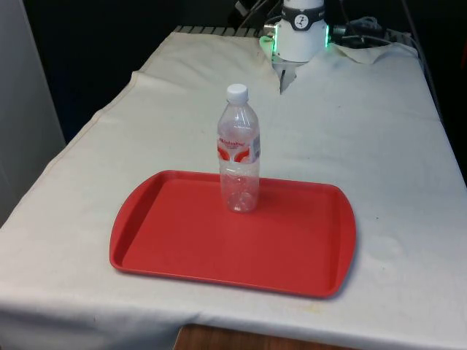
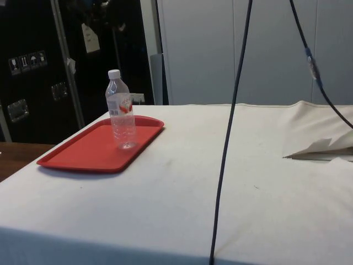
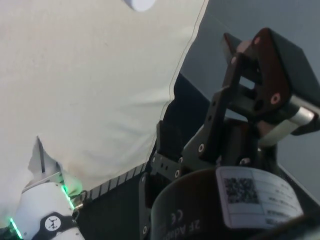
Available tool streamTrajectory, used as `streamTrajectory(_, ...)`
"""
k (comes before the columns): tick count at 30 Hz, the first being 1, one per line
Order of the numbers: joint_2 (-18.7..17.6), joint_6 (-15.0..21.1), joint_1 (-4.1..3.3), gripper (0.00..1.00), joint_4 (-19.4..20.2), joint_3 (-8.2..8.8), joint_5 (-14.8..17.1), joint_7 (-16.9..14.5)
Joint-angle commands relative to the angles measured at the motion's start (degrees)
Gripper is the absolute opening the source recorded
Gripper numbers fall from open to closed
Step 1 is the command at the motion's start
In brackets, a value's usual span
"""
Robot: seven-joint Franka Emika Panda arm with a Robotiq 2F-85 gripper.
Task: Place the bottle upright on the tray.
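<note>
Bottle and tray sat together at the near end of the table in the front view. Nearest lay the red tray, flat on the white cloth, its long side running across the view. On the tray's far half, a little toward the front view's left of its middle, the clear plastic bottle stood upright with its white cap on and a red-and-white label around its upper body; it looked empty. The side view agreed: the bottle stood straight on the tray, close to the rim that faces the open stretch of table, and nothing touched it. Beyond the tray the cloth ran bare toward the far end, where the robot's white base stood, well apart from the bottle. A dark cable hung down across the side view. In the wrist view the gripper pointed away from the cloth, holding nothing; its jaws stood fully open.
</note>
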State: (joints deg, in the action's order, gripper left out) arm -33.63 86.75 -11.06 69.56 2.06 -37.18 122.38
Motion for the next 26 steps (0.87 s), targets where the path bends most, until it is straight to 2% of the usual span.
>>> streamTrajectory(1,1.43,1.60,0.34,1.00,1.55,-0.34,0.52,0.57)
streamTrajectory(2,0.34,0.00,0.06,1.00,0.29,0.00,0.00,0.06)
streamTrajectory(3,1.72,1.60,0.34,1.00,1.78,-0.34,0.57,0.69)
streamTrajectory(16,6.25,2.58,0.74,1.00,7.22,-0.23,1.32,2.23)
streamTrajectory(20,6.36,1.26,0.52,1.00,7.51,0.00,0.86,2.01)
streamTrajectory(21,6.47,2.18,0.63,1.00,7.73,-0.11,1.15,2.23)
streamTrajectory(26,6.36,1.55,0.57,1.00,7.56,-0.06,0.97,2.06)
